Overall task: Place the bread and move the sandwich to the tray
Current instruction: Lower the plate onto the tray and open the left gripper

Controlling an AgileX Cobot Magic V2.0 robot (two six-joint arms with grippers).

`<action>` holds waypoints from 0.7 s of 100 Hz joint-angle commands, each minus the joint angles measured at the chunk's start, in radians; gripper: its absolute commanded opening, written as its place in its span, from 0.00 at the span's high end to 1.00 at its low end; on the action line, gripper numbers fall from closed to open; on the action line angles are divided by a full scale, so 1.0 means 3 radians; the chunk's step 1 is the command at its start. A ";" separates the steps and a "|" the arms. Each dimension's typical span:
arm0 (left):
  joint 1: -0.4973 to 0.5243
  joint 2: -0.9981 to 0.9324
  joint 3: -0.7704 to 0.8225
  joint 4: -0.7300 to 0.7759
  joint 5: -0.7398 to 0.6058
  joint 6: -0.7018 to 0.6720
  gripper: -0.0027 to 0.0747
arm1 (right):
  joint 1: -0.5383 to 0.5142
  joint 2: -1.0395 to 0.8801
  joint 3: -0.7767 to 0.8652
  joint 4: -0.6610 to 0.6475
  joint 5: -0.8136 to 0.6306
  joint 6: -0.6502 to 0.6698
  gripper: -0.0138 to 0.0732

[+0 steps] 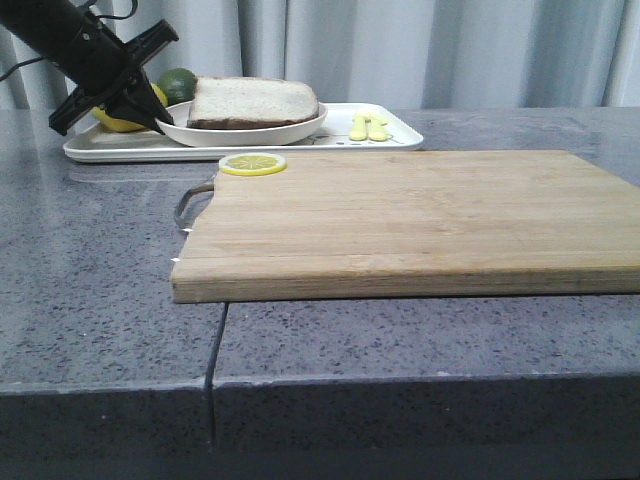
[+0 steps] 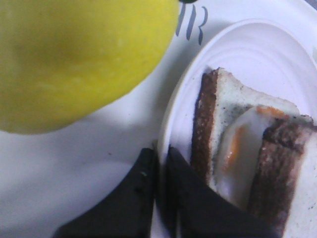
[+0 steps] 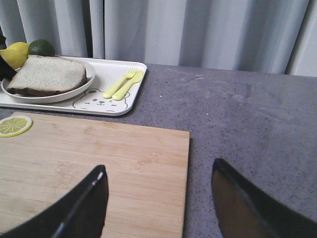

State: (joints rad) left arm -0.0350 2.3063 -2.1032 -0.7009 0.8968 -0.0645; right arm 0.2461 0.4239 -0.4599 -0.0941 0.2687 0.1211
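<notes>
The sandwich (image 1: 252,102) lies on its round white plate (image 1: 245,132), which sits on the white tray (image 1: 390,135) at the back left. In the left wrist view the fried egg (image 2: 237,144) shows between the two brown-crusted slices, and the bread (image 2: 297,188) is the upper slice. My left gripper (image 1: 160,120) is shut on the plate's left rim (image 2: 173,114), one finger (image 2: 143,173) outside the rim and one inside. My right gripper (image 3: 158,173) hangs open and empty over the right edge of the wooden cutting board (image 3: 99,163).
A lemon (image 2: 74,59) and a lime (image 1: 180,82) lie on the tray close to my left gripper. A yellow fork and spoon (image 1: 368,127) rest at the tray's right end. A lemon slice (image 1: 252,163) sits on the board's far left corner.
</notes>
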 commanded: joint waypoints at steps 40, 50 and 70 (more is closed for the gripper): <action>-0.0026 -0.0245 -0.0135 -0.0221 -0.0080 -0.0051 0.83 | -0.0022 0.0015 -0.0092 -0.0044 -0.0247 -0.0001 0.31; -0.0026 -0.0245 -0.0135 -0.0221 -0.0038 -0.0051 0.78 | -0.0022 0.0015 -0.0092 -0.0044 -0.0247 -0.0001 0.31; -0.0012 -0.0253 -0.0142 -0.0220 0.0032 -0.0051 0.69 | -0.0022 0.0015 -0.0092 -0.0044 -0.0249 -0.0004 0.31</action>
State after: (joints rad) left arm -0.0350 2.3063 -2.1091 -0.7196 0.9132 -0.0704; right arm 0.2461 0.4239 -0.4599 -0.0941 0.2687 0.1211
